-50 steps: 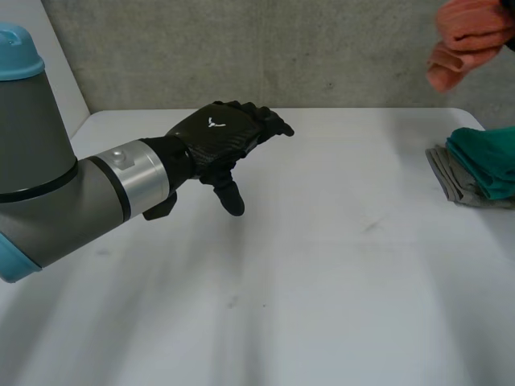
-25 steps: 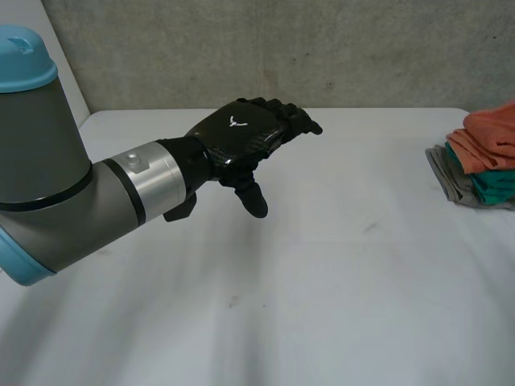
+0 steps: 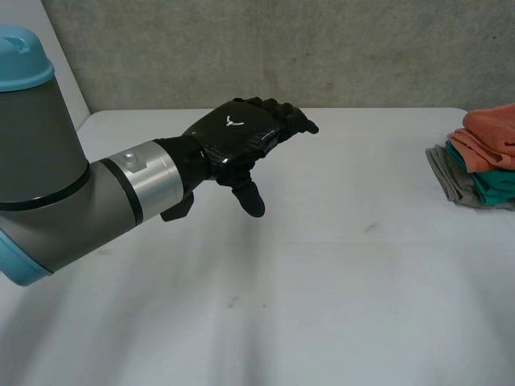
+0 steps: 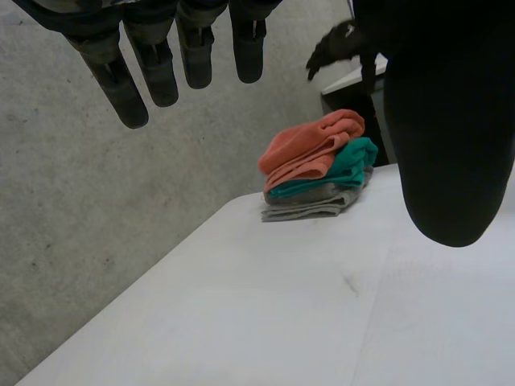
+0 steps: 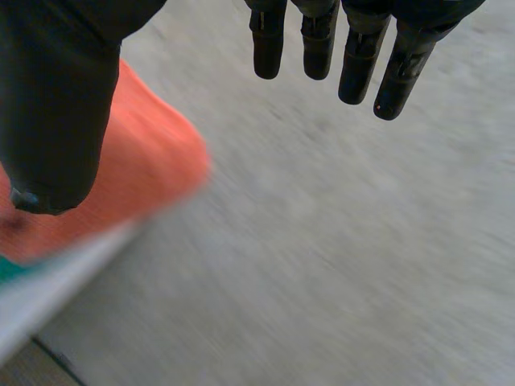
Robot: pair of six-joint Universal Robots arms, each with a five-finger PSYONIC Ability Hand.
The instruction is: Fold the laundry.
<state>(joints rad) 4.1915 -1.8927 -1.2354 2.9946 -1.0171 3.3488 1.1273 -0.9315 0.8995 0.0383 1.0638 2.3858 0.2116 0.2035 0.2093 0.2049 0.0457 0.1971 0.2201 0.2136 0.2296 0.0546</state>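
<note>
The white table stands against a grey concrete wall. My left hand hovers above the table, back up, fingers extended and relaxed, thumb pointing down, gripping nothing. The folded stack, orange cloth on teal cloth on grey cloth, lies well apart beyond its fingertips. My right hand has straight fingers and holds nothing, with the orange cloth on its thumb side.

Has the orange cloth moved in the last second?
Yes. The orange cloth has dropped from in front of the wall onto the teal cloth at the table's right edge.
</note>
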